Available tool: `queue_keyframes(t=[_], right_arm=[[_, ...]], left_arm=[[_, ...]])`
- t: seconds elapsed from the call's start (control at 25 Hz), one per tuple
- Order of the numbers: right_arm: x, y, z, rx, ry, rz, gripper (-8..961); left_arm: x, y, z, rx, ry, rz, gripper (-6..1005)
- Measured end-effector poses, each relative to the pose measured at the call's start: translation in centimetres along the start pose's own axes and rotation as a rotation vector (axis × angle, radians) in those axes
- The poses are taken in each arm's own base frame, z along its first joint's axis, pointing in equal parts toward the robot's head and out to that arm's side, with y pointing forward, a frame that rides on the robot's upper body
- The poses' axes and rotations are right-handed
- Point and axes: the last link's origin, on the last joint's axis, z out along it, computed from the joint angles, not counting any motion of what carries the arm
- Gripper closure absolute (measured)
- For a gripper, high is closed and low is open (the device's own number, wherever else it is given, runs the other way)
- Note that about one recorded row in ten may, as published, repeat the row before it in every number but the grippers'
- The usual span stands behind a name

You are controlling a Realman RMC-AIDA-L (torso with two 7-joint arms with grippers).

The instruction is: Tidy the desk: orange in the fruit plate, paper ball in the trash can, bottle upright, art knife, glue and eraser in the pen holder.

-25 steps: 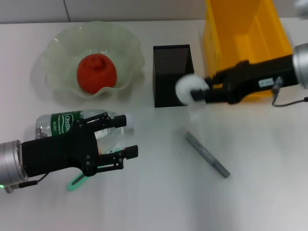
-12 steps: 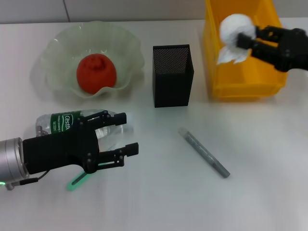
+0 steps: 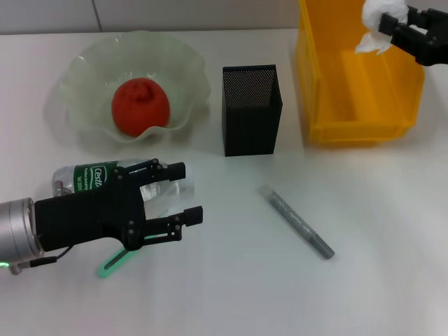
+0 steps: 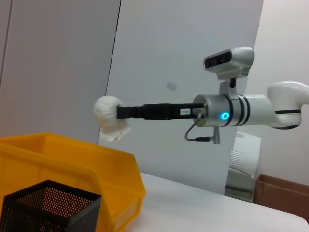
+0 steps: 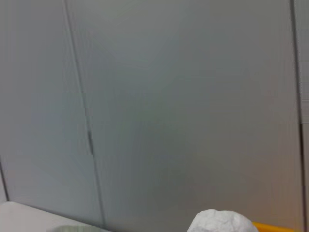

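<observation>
Change since earlier frames: right gripper [image 3: 392, 26] has carried the paper ball [image 3: 381, 19] from beside the pen holder [image 3: 251, 108] up and over the yellow bin [image 3: 357, 77]; left arm and desk items unchanged
Right gripper: clamped on the paper ball, held in the air above the bin's far right corner; ball not in contact with the bin
Left gripper [image 3: 178, 192]: fingers spread, nothing held, hovering just over the bottle [image 3: 98, 176]
Bottle: lying on its side near the front left of the desk, partly hidden by the left gripper
Orange [image 3: 140, 106]: resting inside the fruit plate [image 3: 80, 77]
Pen holder: upright, between plate and bin
Marker pen [image 3: 297, 221]: grey, flat on the desk, in front of the pen holder
Green item [image 3: 110, 265]: under the left gripper, mostly hidden
</observation>
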Motion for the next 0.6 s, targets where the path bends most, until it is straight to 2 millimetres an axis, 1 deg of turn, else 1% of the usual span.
queue_keyframes(t=[0.24,0.6], right_arm=[[1.3,0.2,1.4,-0.002,0.024,-0.014,474],[1.7,-0.4,1.9,0.057,0.045,-0.012,448]], left_arm=[[0.0,0.0,0.0,0.001,0.0,-0.001,216],[0.0,0.0,0.0,0.001,0.001,-0.002,216]])
